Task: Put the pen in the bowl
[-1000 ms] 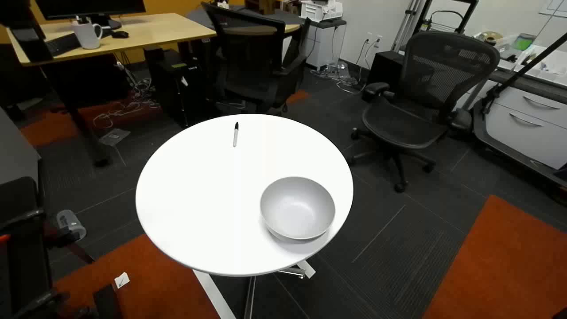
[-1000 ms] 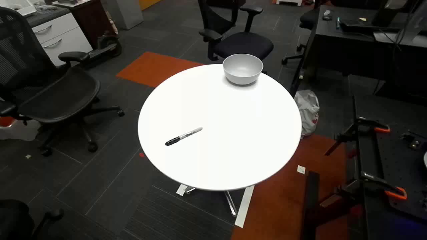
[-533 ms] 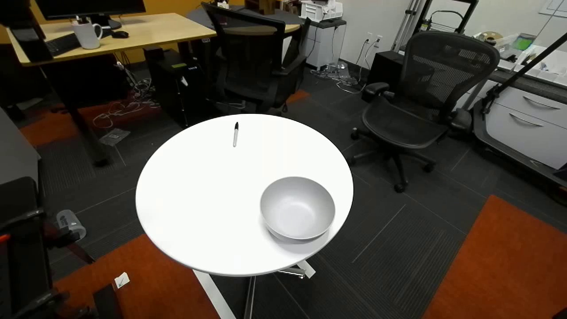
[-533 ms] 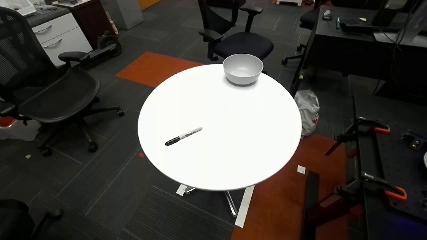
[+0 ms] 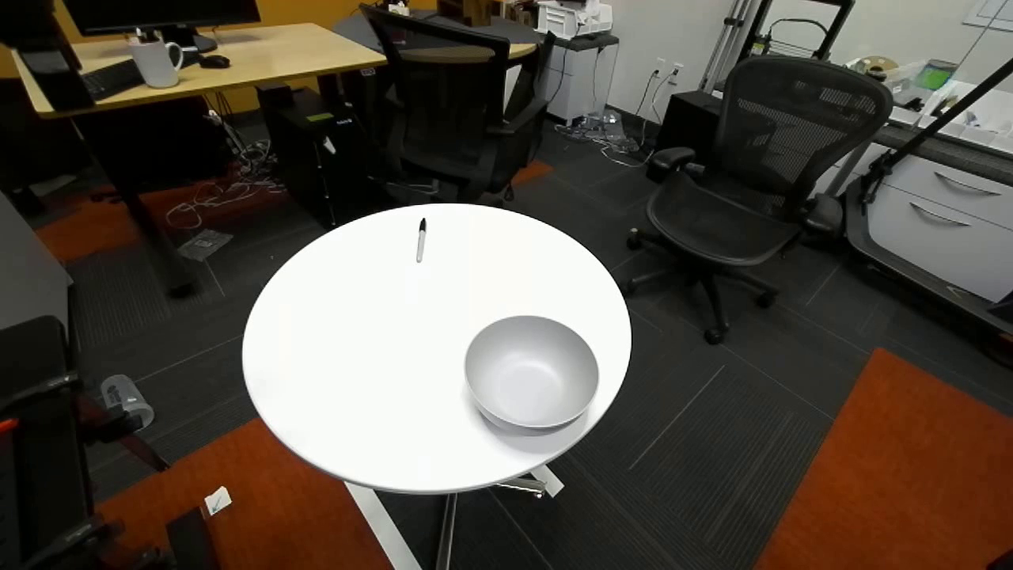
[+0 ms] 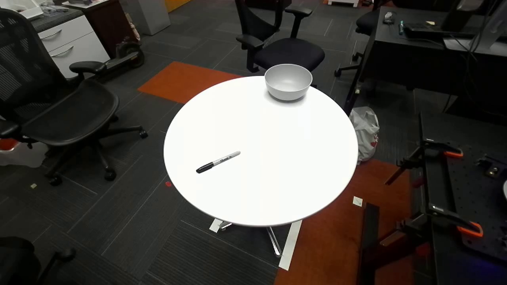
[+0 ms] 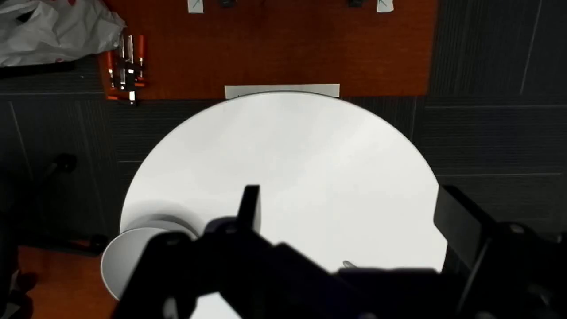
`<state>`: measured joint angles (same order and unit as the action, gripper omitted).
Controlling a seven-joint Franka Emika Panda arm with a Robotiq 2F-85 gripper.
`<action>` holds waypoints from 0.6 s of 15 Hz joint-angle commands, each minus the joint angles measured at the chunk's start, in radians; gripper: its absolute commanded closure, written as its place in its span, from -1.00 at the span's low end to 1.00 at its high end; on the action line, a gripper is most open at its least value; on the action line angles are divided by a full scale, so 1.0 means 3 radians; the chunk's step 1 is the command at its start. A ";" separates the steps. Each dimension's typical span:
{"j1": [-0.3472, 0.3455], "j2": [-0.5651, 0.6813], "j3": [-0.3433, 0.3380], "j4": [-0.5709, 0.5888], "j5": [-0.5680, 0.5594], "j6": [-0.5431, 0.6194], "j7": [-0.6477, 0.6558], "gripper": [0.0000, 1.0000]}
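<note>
Wide-spread hand (image 7: 347, 204), gripping nothing. Find pen (image 6: 219, 161) flat on tabletop (image 6: 285, 158), just left of frame centre in an exterior view. Looks light, stiff, apt to roll; pinch squarely across middle.

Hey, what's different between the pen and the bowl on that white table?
Shape: the pen is slim and straight, while the bowl is round and hollow. Color: the pen is part black, part pale; the bowl is plain grey. Pose: the pen lies flat, while the bowl stands open side up. Both rest on the white table.
</note>
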<state>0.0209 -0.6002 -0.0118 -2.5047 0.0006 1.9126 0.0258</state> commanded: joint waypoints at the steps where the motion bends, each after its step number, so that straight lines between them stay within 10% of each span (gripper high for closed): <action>1: -0.0095 0.0176 0.0048 0.0073 -0.0109 0.0188 0.0047 -1.00; 9: 0.0035 0.1582 -0.0019 0.0676 -0.0409 0.1242 -0.0856 -1.00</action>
<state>0.0111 -0.3161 -0.0180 -2.4242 -0.1031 2.2258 -0.1326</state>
